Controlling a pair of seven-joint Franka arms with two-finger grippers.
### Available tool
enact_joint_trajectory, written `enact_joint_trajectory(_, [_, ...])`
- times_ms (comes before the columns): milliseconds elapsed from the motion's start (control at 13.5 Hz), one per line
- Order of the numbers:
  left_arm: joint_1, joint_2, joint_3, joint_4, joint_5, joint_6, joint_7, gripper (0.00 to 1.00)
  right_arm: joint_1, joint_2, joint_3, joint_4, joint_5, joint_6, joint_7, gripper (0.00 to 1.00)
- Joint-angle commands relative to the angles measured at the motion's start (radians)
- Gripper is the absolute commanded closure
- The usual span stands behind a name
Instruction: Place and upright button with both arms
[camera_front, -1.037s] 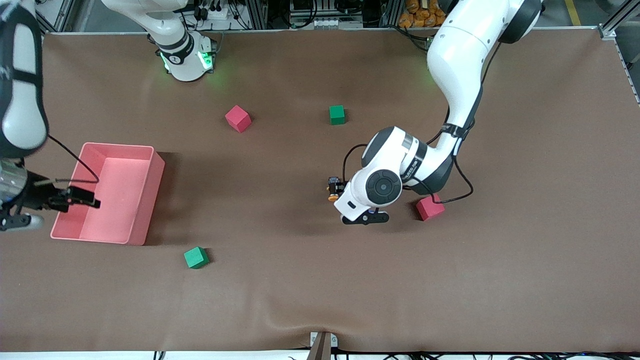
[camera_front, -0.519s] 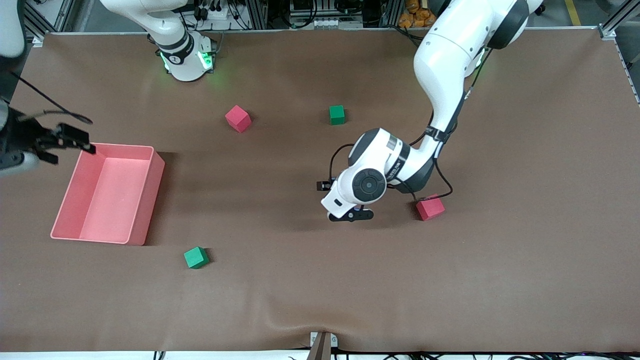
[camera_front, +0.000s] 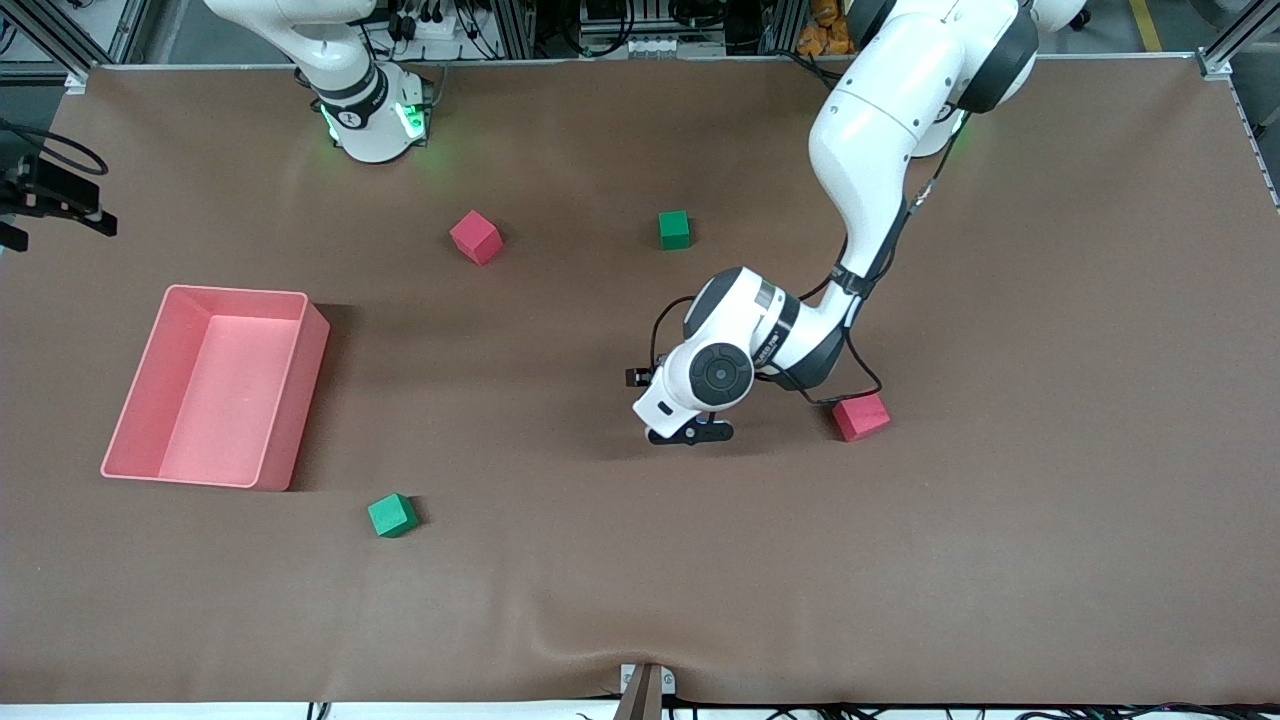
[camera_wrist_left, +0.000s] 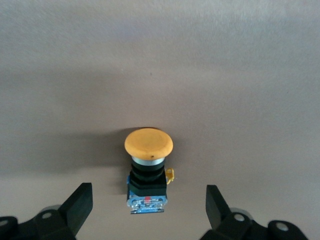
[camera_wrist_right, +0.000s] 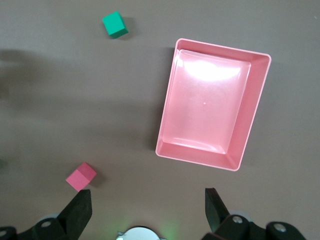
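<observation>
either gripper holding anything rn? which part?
Nothing held. Left gripper is open with the button lying loose between its fingers; right gripper is open, empty, high above the table.

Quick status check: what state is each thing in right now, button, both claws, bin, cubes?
button: lying on the table, free, between the left claw's fingers.
left claw: open, low over the button.
right claw: open, empty, high over the right arm's end of the table.
pink bin: upright, empty.
green cubes: resting on the table, untouched.
pink-red cubes: resting on the table, untouched.
</observation>
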Motion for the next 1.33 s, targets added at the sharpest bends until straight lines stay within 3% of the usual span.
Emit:
enact_joint_trajectory(0, [-0.021,0.023,0.018,0.019,-0.015,0.006,-0.019,0.00,-0.030,-0.021,0.060,0.002,-0.029,-0.028,0.079,0.00])
enact_joint_trajectory(296, [-0.022,0.024,0.019,0.005,-0.002,0.004,-0.008,0.02,-0.027,-0.021,0.084,-0.006,-0.068,-0.018,0.177,0.00])
enact_joint_trajectory(593, [-0.022,0.023,0.018,0.005,0.037,-0.005,0.003,0.14,-0.024,-0.021,0.087,-0.041,-0.068,0.025,0.183,0.00])
enact_joint_trajectory(1259, [-0.030,0.025,0.018,0.004,0.039,-0.006,0.000,0.22,-0.024,-0.012,0.086,-0.008,-0.038,0.010,0.160,0.00])
